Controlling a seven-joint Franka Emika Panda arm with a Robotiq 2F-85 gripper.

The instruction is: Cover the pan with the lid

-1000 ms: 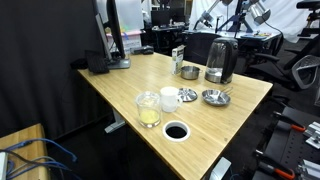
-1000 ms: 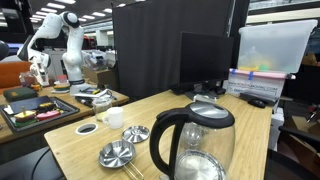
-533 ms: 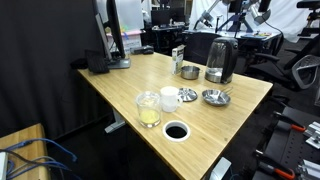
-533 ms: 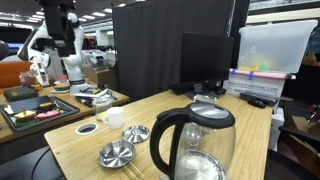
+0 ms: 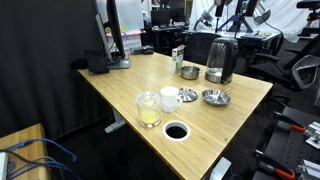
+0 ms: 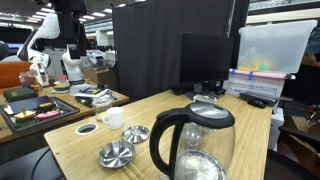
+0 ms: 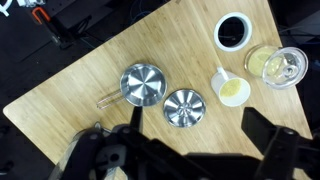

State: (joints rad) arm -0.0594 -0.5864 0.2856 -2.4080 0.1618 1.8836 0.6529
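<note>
The wrist view looks straight down on the table from high up. The shiny steel pan [image 7: 142, 84] lies with its thin handle pointing left. The round grey lid [image 7: 184, 108] lies flat on the wood just right of it, a small gap between them. My gripper [image 7: 195, 115] hangs well above the lid, open and empty, its dark fingers [image 7: 255, 118] standing wide apart. Both exterior views show the pan [image 5: 214, 97] [image 6: 117, 154] and the lid [image 5: 188, 95] [image 6: 135, 133] side by side on the table.
A white mug [image 7: 232, 88] [image 5: 170, 98] stands right next to the lid. Beyond it are a white ring [image 7: 232, 31] and a glass jar [image 7: 275, 65]. A tall kettle [image 5: 220, 58] and a small steel cup [image 5: 189, 71] stand behind. The table edge [image 7: 40, 95] runs close to the pan.
A dark part of my arm has come into the top left of an exterior view and shifted right. The pan, lid and mug have not moved.
</note>
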